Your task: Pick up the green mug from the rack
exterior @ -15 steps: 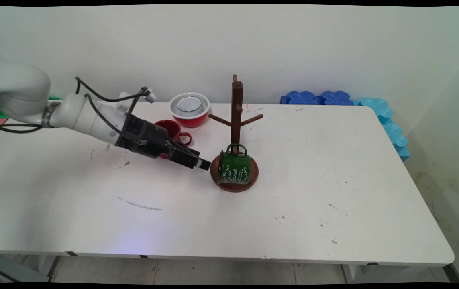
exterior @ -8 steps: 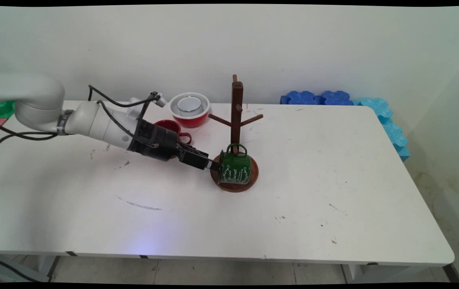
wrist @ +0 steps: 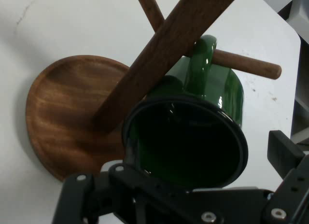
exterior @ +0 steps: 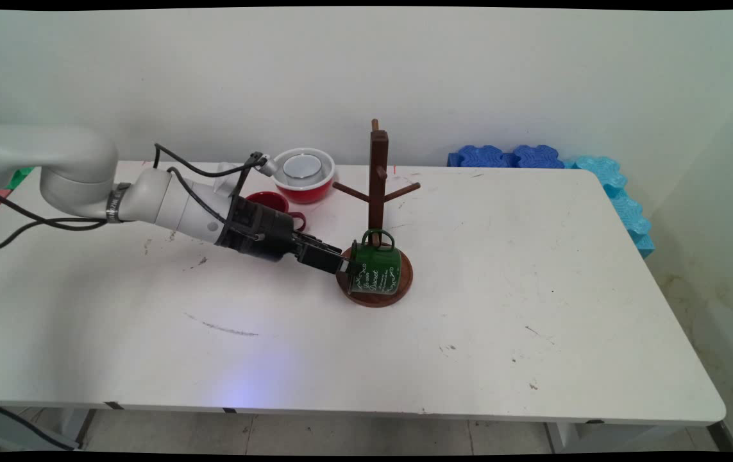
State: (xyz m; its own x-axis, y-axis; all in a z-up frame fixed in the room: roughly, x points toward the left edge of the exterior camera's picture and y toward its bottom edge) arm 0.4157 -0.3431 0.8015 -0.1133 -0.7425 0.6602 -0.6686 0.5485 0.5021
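The end effector (exterior: 345, 264) stood open at the mouth of the green mug (exterior: 376, 269), which hung sideways from a peg of the mug tree; it gripped nothing.

The green mug (wrist: 193, 137) hides one of the fingers (wrist: 285, 154).

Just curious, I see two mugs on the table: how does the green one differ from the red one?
The green mug hangs by its handle from a peg of the wooden stand, white lettering showing; the red mug stands on the table behind the arm, plain. The tool is at the green mug's mouth, not the red mug's. Both have handles.
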